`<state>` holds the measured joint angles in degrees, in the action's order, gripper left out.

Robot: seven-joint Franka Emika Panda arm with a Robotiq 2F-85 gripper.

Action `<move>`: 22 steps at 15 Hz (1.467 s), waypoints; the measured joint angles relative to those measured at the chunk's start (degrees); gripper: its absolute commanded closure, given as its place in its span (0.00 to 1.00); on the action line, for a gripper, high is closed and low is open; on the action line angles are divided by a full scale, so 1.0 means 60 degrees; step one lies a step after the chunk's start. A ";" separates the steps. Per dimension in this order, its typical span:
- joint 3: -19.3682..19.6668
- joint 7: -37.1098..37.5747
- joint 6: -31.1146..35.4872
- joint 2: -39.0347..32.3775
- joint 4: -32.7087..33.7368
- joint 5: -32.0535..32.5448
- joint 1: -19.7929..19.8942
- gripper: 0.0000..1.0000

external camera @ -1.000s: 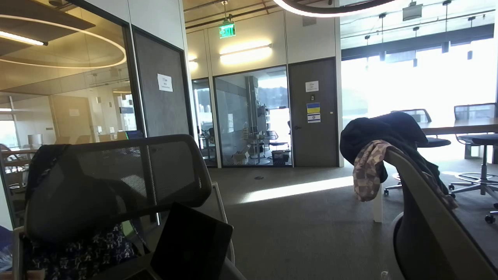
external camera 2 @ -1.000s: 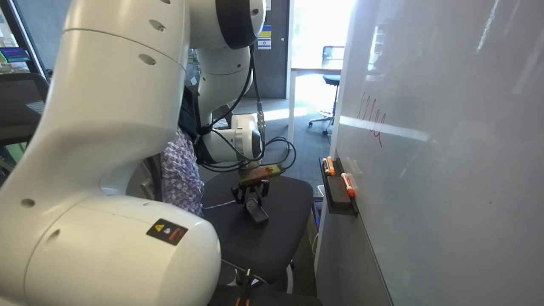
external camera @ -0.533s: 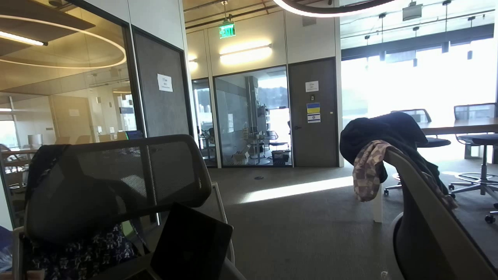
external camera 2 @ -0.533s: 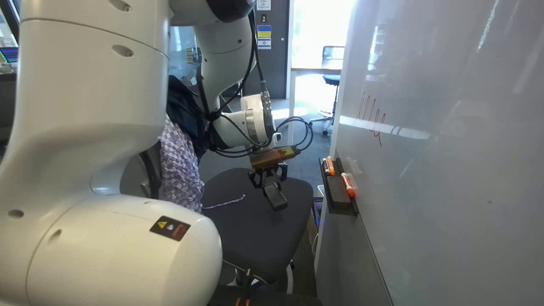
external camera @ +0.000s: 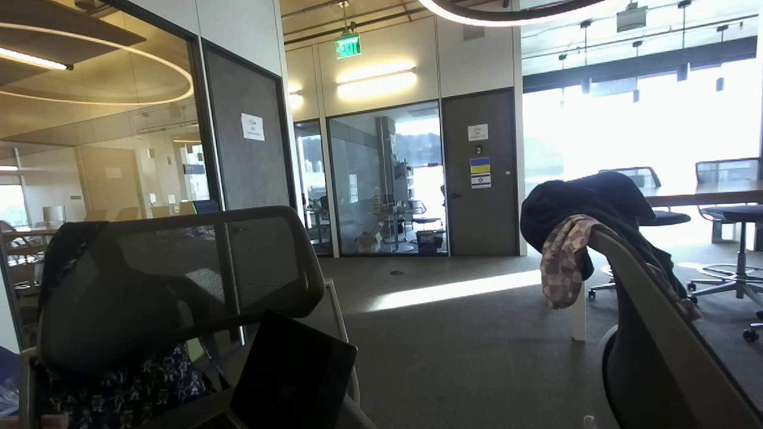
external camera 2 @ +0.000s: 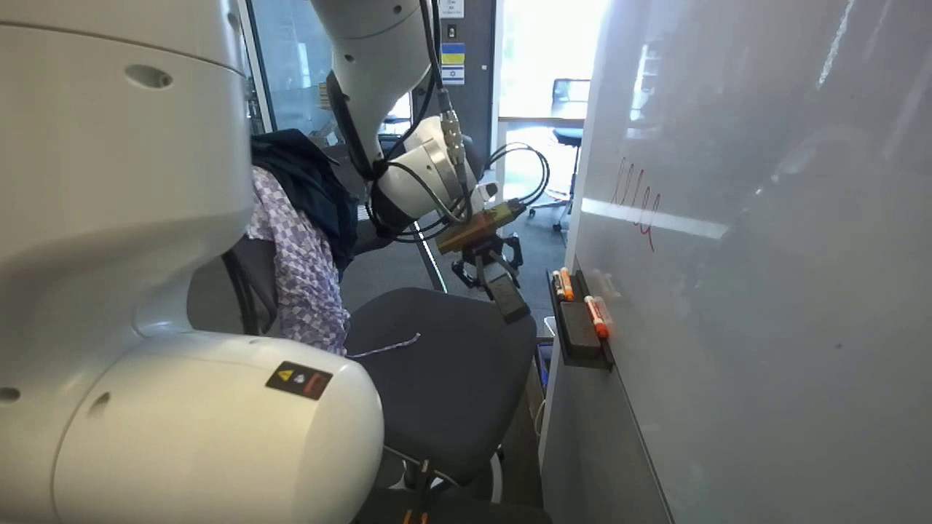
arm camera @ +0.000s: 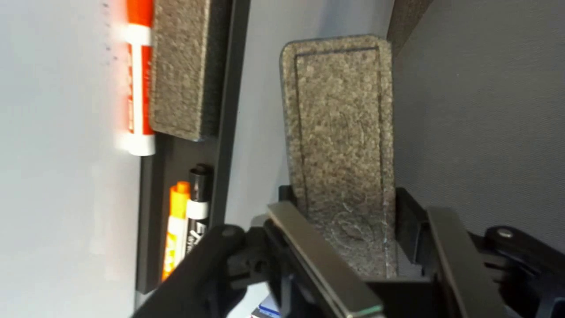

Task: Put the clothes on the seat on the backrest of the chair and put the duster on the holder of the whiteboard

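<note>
My gripper (external camera 2: pixel 496 272) is shut on a dark duster (external camera 2: pixel 509 300) and holds it tilted above the seat's edge, beside the whiteboard (external camera 2: pixel 743 306). In the wrist view the pads press the duster's long sides (arm camera: pixel 340 119). The whiteboard's holder (external camera 2: pixel 593 360) is to the right of the gripper, apart from the duster; its rim also shows in the wrist view (arm camera: pixel 233 84). The black clothes (external camera: pixel 587 199) hang over the chair's backrest (external camera: pixel 650 333), with the pale checkered piece (external camera: pixel 563 262) dangling. The clothes also show in an exterior view (external camera 2: pixel 309 185), partly behind the arm.
The holder bears another dark duster (external camera 2: pixel 579 326), a red marker (external camera 2: pixel 595 316), an orange marker (external camera 2: pixel 566 284) and a black marker (arm camera: pixel 197 207). The chair's seat (external camera 2: pixel 444 378) lies below the gripper, with a thin cord (external camera 2: pixel 386 348) on it. A mesh-backed chair (external camera: pixel 179 274) holds a laptop (external camera: pixel 295 369).
My gripper has risen from low over the seat and moved right toward the whiteboard, carrying the duster. The arm has swung and uncovered more of the clothes. The clothes stay put.
</note>
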<state>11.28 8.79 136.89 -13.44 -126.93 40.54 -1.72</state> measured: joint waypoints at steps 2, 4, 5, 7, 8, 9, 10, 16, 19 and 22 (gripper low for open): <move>-0.0020 0.0550 -0.0549 0.0293 0.0021 0.0347 0.0000 0.69; -0.0027 0.1031 -0.0939 0.0495 0.0058 0.0603 0.0031 0.69; -0.0027 0.1323 -0.1055 0.0547 0.0089 0.0741 0.0073 0.69; -0.0014 0.2094 -0.1113 0.0574 0.0143 0.1180 0.0216 0.69; -0.0004 0.2500 -0.1113 0.0573 0.0163 0.1403 0.0312 0.69; 0.0004 0.2901 -0.1110 0.0571 0.0180 0.1659 0.0411 0.69; 0.0012 0.3299 -0.1110 0.0566 0.0194 0.1917 0.0509 0.69; 0.0037 0.5325 -0.1101 0.0455 0.0212 0.3644 0.0871 0.69; 0.0026 0.5801 -0.1089 0.0206 0.0213 0.3967 0.0933 0.19; 0.0010 0.6134 -0.1038 -0.0102 0.0217 0.3971 0.0993 0.06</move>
<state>11.34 45.59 130.66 -14.05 -125.63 64.37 4.24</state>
